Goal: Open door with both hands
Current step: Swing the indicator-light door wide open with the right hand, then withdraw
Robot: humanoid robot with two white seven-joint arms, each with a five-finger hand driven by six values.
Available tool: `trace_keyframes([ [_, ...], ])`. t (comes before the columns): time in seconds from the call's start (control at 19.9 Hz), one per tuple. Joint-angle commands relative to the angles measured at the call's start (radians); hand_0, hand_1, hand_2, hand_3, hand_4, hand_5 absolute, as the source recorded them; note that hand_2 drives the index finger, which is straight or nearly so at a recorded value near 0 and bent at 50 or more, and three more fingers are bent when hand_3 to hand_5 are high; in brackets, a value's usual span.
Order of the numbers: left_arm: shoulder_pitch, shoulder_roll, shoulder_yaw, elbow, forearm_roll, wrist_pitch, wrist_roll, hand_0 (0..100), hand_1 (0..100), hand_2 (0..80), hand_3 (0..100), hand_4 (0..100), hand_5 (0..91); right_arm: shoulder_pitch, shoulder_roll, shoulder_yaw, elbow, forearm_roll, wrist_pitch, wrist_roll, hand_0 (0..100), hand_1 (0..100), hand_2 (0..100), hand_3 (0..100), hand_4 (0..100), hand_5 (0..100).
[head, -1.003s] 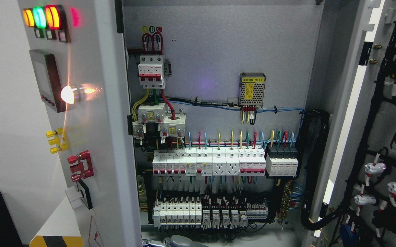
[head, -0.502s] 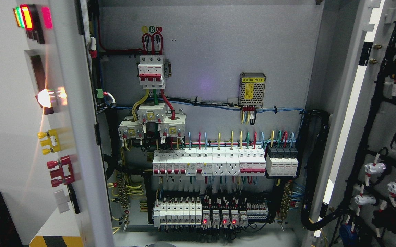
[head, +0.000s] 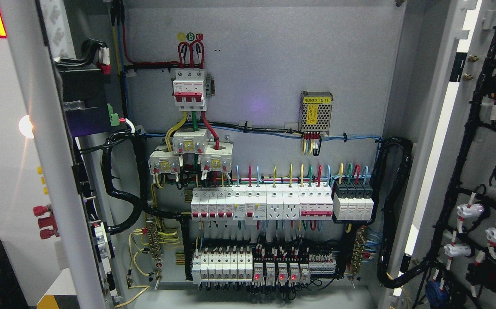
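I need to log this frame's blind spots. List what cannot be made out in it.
- Both robot hands: absent from the head view, so their state is unknown.
- Left door front: seen nearly edge-on, its lamps and switches mostly hidden.
- Right door: cut off by the picture's right edge.
- Yellow label on the power supply: print too small to read.
- Lower wiring: too tangled to trace.

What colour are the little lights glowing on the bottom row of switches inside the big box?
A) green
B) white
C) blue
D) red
D: three small lights glow red on the bottom row of breakers, low inside the open cabinet.
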State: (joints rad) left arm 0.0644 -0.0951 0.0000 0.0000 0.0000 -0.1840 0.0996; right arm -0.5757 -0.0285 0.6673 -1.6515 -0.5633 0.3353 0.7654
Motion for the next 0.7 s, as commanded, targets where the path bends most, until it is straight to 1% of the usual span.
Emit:
trace_keyframes([
  [0.0, 0.0, 0.0, -0.011, -0.008, -0.003, 0.0, 0.0, 0, 0, 0.0, 0, 0, 0.0, -0.01, 0.065, 0.069, 0.022, 0.016, 0.001, 0.0, 0, 0, 0, 0, 0, 0],
  [0.15, 0.0, 0.0, -0.011, -0.008, -0.005, 0.0, 0.0, 0, 0, 0.0, 0, 0, 0.0, -0.013, 0.068, 0.091, 0.025, 0.016, 0.001, 0.0, 0, 0, 0, 0, 0, 0],
  [0.2, 0.0, 0.0, -0.011, -0.008, -0.005, 0.0, 0.0, 0, 0, 0.0, 0, 0, 0.0, -0.016, 0.076, 0.094, 0.032, 0.019, 0.001, -0.001, 0, 0, 0, 0, 0, 0],
  [0.3, 0.0, 0.0, -0.011, -0.008, -0.005, 0.0, 0.0, 0, 0, 0.0, 0, 0, 0.0, -0.03, 0.105, 0.094, 0.039, 0.042, 0.001, -0.001, 0, 0, 0, 0, 0, 0],
  [0.5, 0.0, 0.0, -0.011, -0.008, -0.005, 0.0, 0.0, 0, 0, 0.0, 0, 0, 0.0, -0.046, 0.14, 0.095, 0.079, 0.101, 0.001, -0.001, 0, 0, 0, 0, 0, 0],
  [0.65, 0.0, 0.0, -0.011, -0.008, -0.005, 0.0, 0.0, 0, 0, 0.0, 0, 0, 0.0, -0.047, 0.142, 0.097, 0.105, 0.106, 0.001, -0.001, 0, 0, 0, 0, 0, 0],
])
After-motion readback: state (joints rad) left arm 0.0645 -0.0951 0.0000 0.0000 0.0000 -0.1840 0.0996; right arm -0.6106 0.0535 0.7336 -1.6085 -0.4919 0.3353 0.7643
